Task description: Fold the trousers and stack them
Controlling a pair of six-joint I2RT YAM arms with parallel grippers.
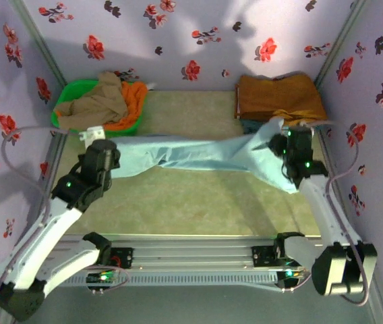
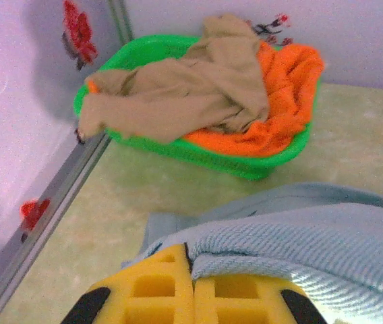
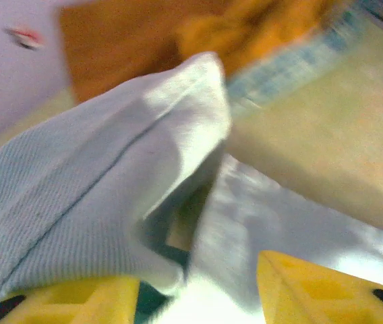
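The trousers [image 1: 191,152] are stretched from side to side across the desk [image 1: 178,202], with one end at each arm and the middle held up above the surface. Left gripper [image 2: 191,263]: fully closed, its yellow fingers [image 2: 151,283] pressed together with an edge of the pale blue cloth pinched in the seam between them. Right gripper [image 3: 195,287]: jaws parted — the two yellow fingers stand apart, and a fold of the trousers lies loosely between them, draped over the left finger and not clamped. This end of the trousers sits at the front edge of a folded mustard-brown garment [image 1: 279,94] in the far right corner of the desk. In the far left corner stands a green basket [image 1: 63,101] holding a beige garment [image 1: 100,101] on top of an orange garment [image 1: 134,101] — just beyond the left gripper.
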